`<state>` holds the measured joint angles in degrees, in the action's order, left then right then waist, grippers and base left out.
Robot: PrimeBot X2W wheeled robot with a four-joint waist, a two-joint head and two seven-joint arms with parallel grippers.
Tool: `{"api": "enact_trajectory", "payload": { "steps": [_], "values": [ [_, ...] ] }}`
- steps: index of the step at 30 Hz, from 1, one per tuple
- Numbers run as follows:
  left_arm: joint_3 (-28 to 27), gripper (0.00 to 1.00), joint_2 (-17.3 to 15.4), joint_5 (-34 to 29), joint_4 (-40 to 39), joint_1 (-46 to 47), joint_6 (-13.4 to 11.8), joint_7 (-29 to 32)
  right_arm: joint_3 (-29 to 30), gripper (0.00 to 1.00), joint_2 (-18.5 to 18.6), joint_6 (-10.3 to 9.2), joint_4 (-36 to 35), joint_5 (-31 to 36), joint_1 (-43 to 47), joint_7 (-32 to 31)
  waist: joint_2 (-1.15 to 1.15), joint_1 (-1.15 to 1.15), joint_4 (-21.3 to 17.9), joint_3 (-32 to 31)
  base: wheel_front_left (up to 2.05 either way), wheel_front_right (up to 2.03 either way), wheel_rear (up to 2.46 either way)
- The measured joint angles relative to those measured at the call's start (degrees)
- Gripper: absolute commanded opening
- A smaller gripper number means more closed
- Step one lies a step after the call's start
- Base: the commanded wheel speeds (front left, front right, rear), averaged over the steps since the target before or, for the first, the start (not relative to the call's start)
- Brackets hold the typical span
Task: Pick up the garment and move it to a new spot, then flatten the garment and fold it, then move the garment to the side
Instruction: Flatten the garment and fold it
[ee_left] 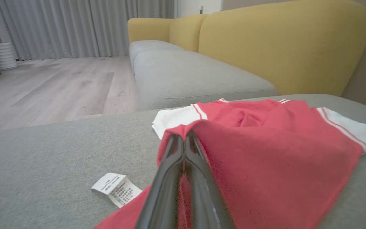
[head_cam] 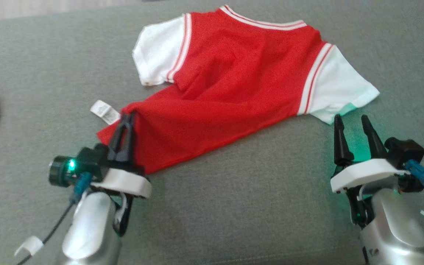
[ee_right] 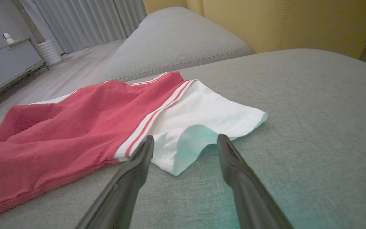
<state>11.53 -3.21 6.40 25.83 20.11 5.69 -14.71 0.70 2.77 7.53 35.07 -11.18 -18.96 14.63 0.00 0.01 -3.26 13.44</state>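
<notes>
While the red, white-sleeved garment (head_cam: 234, 81) lies across the far middle of the grey cushion (head_cam: 234, 206), the left claw (head_cam: 125, 119) is clamped on its near-left hem, tenting it beside a white label (head_cam: 104, 111); the right claw (head_cam: 352, 125), spread apart, sits just near of the right sleeve (head_cam: 341, 88).

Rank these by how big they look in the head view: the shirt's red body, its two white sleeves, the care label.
1. The red body.
2. The left-side sleeve and right-side sleeve look much alike. The right one lies nearer the camera, so they are left unranked.
3. The care label.
</notes>
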Motion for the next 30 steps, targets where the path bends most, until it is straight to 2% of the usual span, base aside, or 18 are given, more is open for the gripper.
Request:
{"api": "enact_trajectory", "payload": {
  "steps": [2, 3, 4, 9, 15, 18, 23, 30],
  "values": [
    [-1.8, 0.0, -0.1, 0.0, 3.0, 1.5, -0.8, 0.0, 0.0, 1.0, 0.0, 0.0, -0.2, 0.0, -0.6, 0.0, 0.0, 0.0, -1.1, 1.2, 0.0, 0.0, 0.0],
    [-2.6, 0.42, -0.2, 0.0, 4.7, 2.2, -1.3, 0.0, 0.0, 1.0, 0.0, 0.0, -0.3, 0.0, -0.6, 0.0, 0.0, 0.0, -1.6, 1.8, 0.0, 0.0, 0.0],
    [-3.4, 1.0, -0.3, 0.0, 6.2, 2.6, -1.8, 0.0, 0.0, 1.0, 0.0, 0.0, -0.4, 0.0, -0.6, 0.0, 0.0, 0.0, -2.0, 2.3, 0.0, 0.0, 0.0],
    [-7.1, 1.0, 0.0, 0.2, 6.0, 3.3, -3.2, 0.0, 0.3, 1.0, 0.0, 0.0, -0.6, -0.5, -0.6, 0.0, 0.0, 0.01, -3.3, 3.8, 0.0, 0.0, 0.0],
    [-7.9, 1.0, 0.6, 1.5, -2.6, -0.4, -2.6, 0.0, 0.5, 1.0, 0.0, 0.0, -1.0, -1.5, -0.5, 0.0, 0.0, 0.0, -2.2, 2.6, 0.0, 0.0, 0.0],
    [-5.0, 1.0, 0.6, 4.7, -4.4, -5.1, -1.7, 0.0, 0.2, 1.0, 0.0, 0.0, -0.8, -2.0, -0.4, 0.0, 0.0, -0.01, -1.6, 1.7, 0.0, 0.0, 0.0],
    [3.3, 1.0, 0.6, 9.4, -3.6, -11.3, -1.1, 0.0, -0.2, 1.0, 0.0, 0.0, -0.3, -2.0, -0.3, 0.0, 0.0, -0.01, -1.1, 0.3, 0.0, 0.0, 0.0],
    [6.0, 1.0, 0.6, 11.3, -1.2, -12.0, -2.2, 0.0, -0.2, 1.0, 0.0, 0.0, -0.3, -1.9, -0.3, 0.0, 0.0, -0.01, -1.1, 0.1, 0.0, 0.0, 0.0]
  ]
}}
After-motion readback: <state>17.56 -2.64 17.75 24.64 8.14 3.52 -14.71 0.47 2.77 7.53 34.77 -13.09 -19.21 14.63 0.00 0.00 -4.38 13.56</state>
